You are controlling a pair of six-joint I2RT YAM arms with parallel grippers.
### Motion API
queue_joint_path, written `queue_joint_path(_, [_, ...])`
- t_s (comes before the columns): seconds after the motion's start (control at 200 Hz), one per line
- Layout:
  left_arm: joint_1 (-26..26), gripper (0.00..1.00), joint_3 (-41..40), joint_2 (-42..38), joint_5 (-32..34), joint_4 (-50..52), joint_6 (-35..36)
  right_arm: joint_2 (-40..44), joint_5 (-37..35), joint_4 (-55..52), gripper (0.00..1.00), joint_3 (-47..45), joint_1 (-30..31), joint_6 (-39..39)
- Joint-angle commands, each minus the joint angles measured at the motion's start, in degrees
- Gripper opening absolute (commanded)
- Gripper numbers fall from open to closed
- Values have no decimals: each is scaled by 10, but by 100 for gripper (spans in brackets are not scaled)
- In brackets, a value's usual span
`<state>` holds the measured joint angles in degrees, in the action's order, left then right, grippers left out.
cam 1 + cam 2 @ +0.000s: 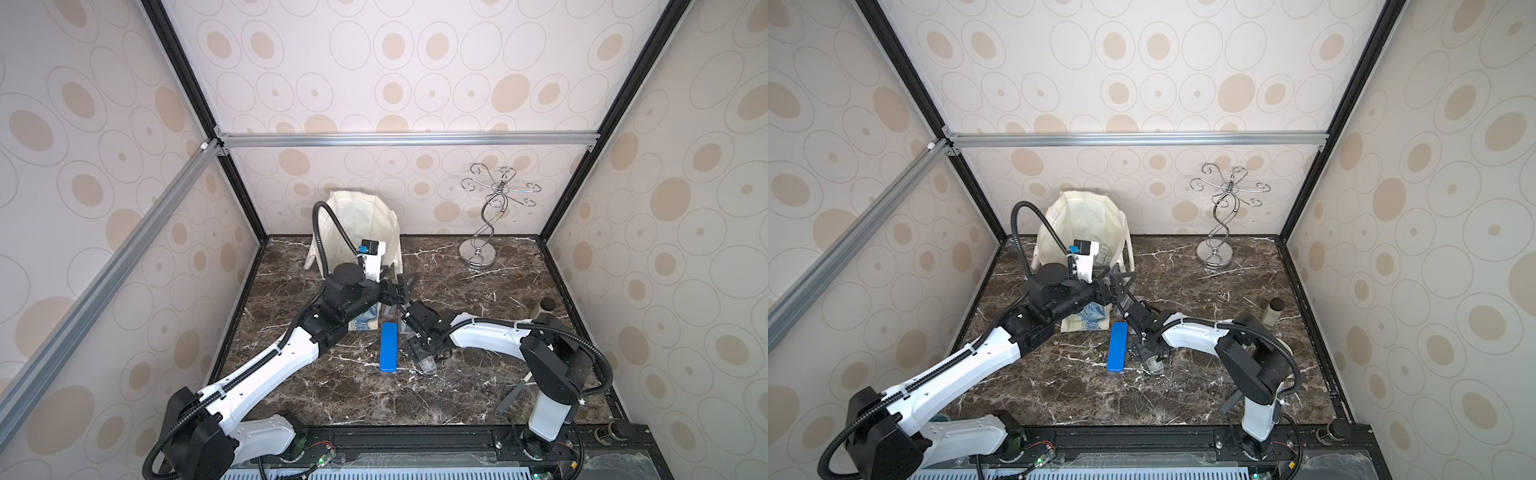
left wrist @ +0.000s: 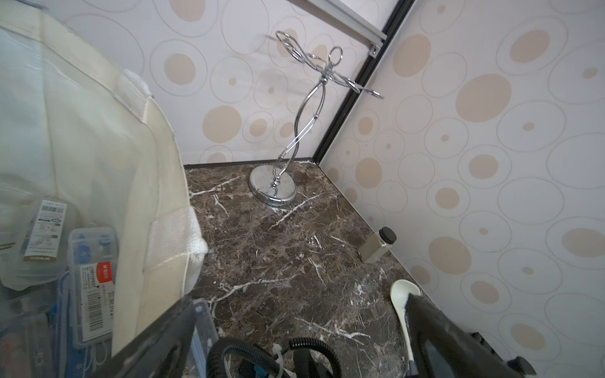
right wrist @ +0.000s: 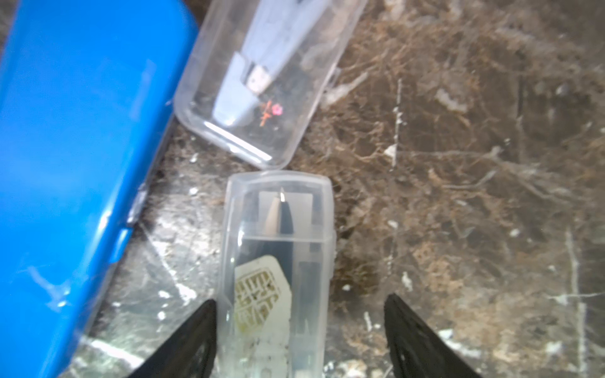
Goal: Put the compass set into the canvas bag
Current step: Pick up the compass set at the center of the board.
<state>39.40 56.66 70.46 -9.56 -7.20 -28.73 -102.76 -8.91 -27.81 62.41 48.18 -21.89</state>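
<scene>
Walls (image 1: 415, 62) papered pale, with beige ovals inside thin grey rings, close me in on three sides. Black posts (image 1: 185, 70) run up the far corners; silver rails (image 1: 407, 139) cross the back and left walls. My desk (image 1: 457, 399) is dark brown marble, white-veined, evenly lit.

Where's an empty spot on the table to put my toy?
Bare marble lies between the chrome stand and the small bottle, and along the front rail. It's crowded by the blue case, clear cases and canvas bag.
</scene>
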Motion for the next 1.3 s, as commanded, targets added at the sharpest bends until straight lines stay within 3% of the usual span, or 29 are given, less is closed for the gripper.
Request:
queue_joint_path(0.0, [18,100,23,21,23,-15,11,-5,-4,1,74,-4,-15,-6])
queue_joint_path(0.485, [41,100,42,13,67,-14,25,19,25,28,52,-39,-88,-8])
queue_joint_path(0.88, [76,100,76,-25,96,12,58,73,63,56,48,-56,-149,-11])
queue_joint_path(1.296, [122,100,82,63,61,-4,44,199,106,53,48,-42,-257,-6])
